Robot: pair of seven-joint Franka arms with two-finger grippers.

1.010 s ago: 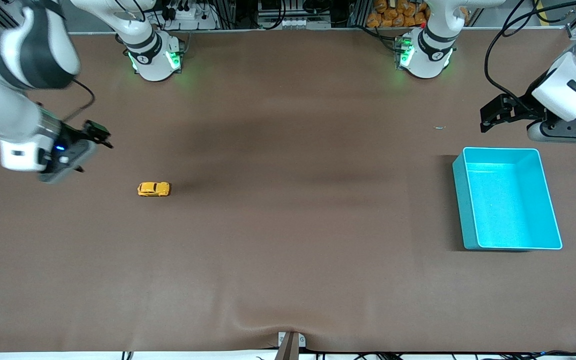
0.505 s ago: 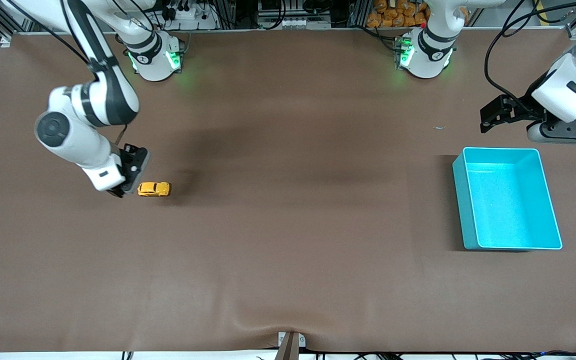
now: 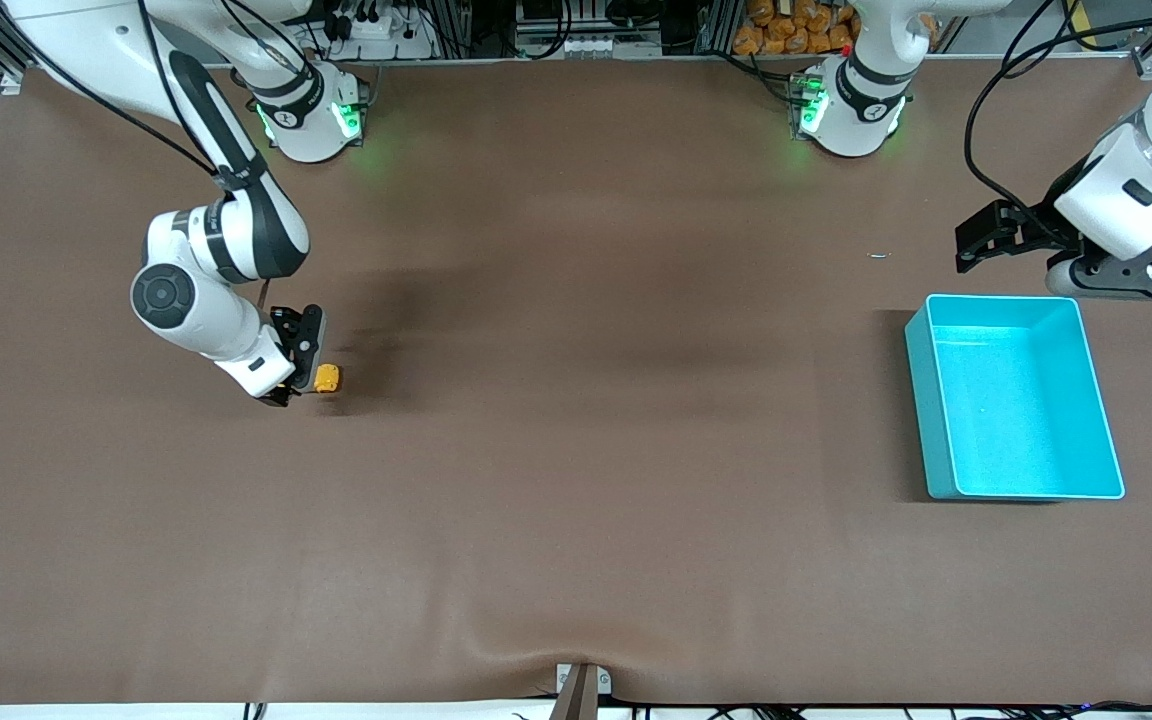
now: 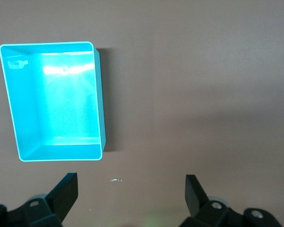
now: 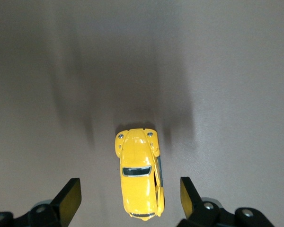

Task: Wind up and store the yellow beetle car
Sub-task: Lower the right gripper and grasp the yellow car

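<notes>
The yellow beetle car [image 3: 327,378] stands on the brown table toward the right arm's end, partly hidden by the right hand. In the right wrist view the car [image 5: 139,172] lies between the two spread fingers, untouched. My right gripper [image 3: 298,372] is open and low over the car's rear part. The teal bin [image 3: 1011,398] sits empty toward the left arm's end and also shows in the left wrist view [image 4: 54,100]. My left gripper [image 3: 981,238] is open and empty, waiting in the air beside the bin's edge that is farther from the front camera.
A small pale scrap [image 3: 879,255] lies on the table near the left gripper and also shows in the left wrist view [image 4: 115,179]. A dark clamp [image 3: 582,690] sits at the table's front edge.
The right arm swung in from the table's end and came down over the car, now straddling it with open fingers. The left gripper shifted only slightly. The car has stayed in place.
</notes>
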